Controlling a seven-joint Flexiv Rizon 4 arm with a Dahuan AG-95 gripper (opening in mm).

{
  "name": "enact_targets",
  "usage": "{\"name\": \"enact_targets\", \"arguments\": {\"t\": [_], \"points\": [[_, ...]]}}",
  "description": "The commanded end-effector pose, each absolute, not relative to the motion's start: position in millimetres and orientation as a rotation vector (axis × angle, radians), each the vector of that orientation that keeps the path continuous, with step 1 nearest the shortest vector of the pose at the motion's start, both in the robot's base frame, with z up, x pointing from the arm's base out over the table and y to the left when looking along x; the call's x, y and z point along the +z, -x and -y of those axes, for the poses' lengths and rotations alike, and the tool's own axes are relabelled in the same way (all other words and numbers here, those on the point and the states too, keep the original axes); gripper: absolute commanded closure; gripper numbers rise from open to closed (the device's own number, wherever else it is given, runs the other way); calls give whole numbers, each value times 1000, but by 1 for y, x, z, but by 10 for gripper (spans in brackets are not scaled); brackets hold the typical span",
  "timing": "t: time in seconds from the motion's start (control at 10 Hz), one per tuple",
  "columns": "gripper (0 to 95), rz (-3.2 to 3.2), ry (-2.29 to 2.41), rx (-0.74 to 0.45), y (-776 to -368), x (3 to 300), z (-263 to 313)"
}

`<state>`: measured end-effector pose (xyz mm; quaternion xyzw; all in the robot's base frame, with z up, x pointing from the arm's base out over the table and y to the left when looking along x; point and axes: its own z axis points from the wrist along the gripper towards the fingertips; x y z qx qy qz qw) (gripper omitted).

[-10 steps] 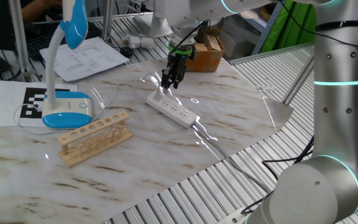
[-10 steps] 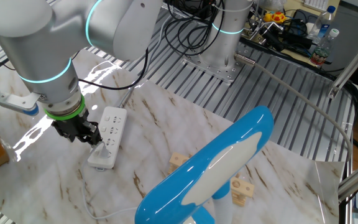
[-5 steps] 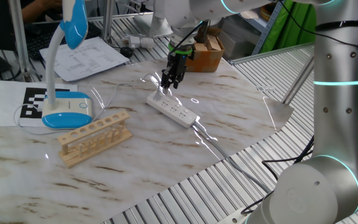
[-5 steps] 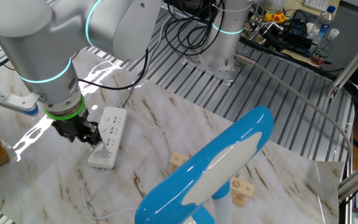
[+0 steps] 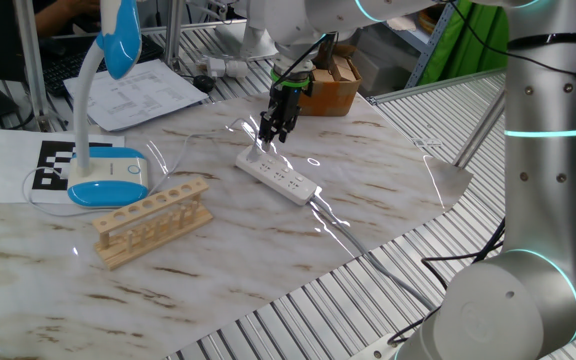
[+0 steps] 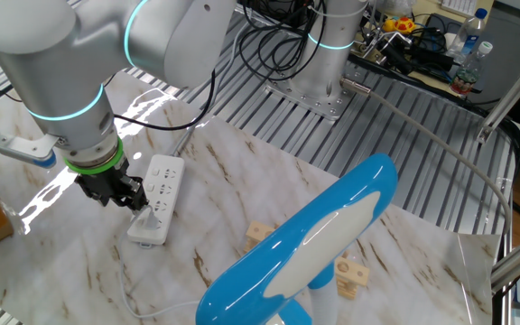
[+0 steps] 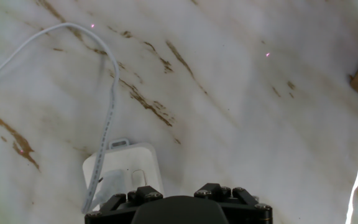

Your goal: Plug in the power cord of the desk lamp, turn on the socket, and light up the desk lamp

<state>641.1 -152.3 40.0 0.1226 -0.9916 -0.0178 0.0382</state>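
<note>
The socket (image 5: 278, 178) is a long white power strip lying on the marble table; it also shows in the other fixed view (image 6: 156, 191). The power cord (image 7: 110, 93) runs down to a small white plug (image 7: 107, 186) that sits on the strip's end outlet (image 7: 126, 163). My gripper (image 5: 271, 130) hovers just above that end of the strip, beside the plug (image 6: 154, 206). Its fingers are a dark cluster, and the gap between them cannot be made out. The desk lamp stands at the left on its blue-rimmed base (image 5: 108, 182), with its head (image 5: 120, 35) unlit.
A wooden test-tube rack (image 5: 153, 220) lies in front of the lamp. A marker sheet (image 5: 53, 165) and papers lie behind it. A cardboard box (image 5: 333, 85) stands at the table's back. The strip's thick cable (image 5: 353, 240) runs off the right edge.
</note>
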Motion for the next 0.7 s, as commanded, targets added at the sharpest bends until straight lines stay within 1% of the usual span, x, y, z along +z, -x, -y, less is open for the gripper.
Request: {"name": "enact_targets", "arguments": {"t": [0.1,0.6,0.7], "points": [[380,3042,-376,-55,-641,40,152],[380,3042,-376,-55,-641,40,152],[570,3044,-316,-4,-614,52,149]]}}
